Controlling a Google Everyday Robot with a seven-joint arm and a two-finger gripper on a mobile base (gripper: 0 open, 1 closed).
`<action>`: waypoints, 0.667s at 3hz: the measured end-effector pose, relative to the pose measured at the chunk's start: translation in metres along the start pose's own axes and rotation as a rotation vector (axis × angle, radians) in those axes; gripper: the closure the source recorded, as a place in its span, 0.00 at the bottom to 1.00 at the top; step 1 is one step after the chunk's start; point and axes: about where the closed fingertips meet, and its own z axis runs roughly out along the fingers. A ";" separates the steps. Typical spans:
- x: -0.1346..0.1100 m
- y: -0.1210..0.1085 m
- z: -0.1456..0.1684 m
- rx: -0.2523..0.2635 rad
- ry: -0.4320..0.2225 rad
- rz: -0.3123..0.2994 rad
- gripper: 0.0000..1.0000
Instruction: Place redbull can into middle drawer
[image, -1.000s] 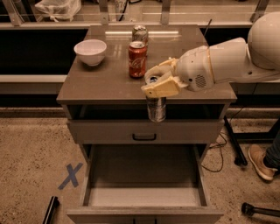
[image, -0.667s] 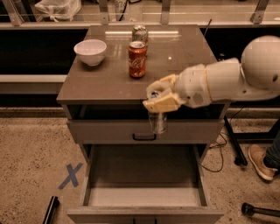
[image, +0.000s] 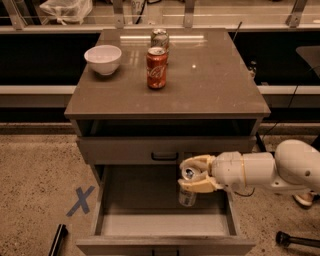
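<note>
jaws clamped round redbull can (image: 187, 196), upright over open middle drawer (image: 150, 225) floor

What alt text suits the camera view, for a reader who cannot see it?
The robot's tool, reaching from the picture's right, grips the redbull can over the open middle drawer. On the cabinet top stand a red cola can, a silver can and a white bowl.

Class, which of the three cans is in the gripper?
The redbull can, held by the gripper over the middle drawer; the red cola can and silver can stand on the cabinet.
</note>
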 end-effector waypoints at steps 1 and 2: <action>0.008 -0.001 0.004 -0.005 -0.015 -0.007 1.00; 0.024 -0.007 0.016 -0.012 -0.048 -0.022 1.00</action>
